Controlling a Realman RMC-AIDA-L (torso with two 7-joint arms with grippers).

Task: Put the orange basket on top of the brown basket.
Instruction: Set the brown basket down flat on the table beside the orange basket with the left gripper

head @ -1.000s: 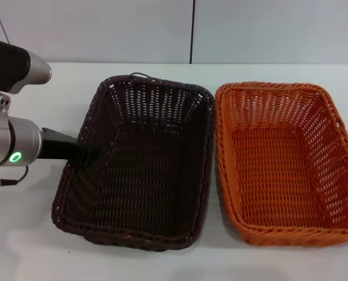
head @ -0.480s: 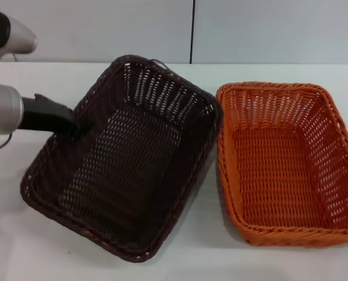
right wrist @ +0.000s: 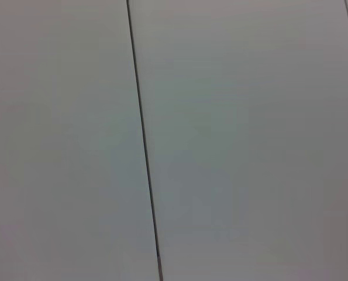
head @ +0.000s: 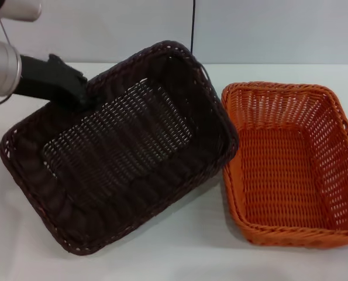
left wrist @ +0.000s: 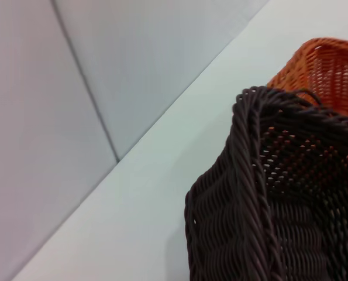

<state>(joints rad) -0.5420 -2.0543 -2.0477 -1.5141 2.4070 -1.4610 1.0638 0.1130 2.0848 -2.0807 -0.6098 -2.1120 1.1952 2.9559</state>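
The brown basket (head: 115, 152) is lifted and tilted above the table, turned so one corner points to the back. My left gripper (head: 83, 96) is shut on its left rim and holds it up. The left wrist view shows the same dark basket (left wrist: 267, 211) close up. The orange basket (head: 290, 164) sits flat on the table at the right, empty, with its left rim next to the brown basket; it also shows in the left wrist view (left wrist: 326, 73). My right gripper is out of view; its wrist camera shows only a wall.
The white table (head: 179, 252) runs under both baskets. A pale wall with a dark vertical seam (head: 192, 23) stands behind it. My left arm (head: 4, 64) reaches in from the upper left.
My left gripper has risen and moved back, lifting the brown basket by its rim. The basket has tilted and swung around. The orange basket has stayed in place.
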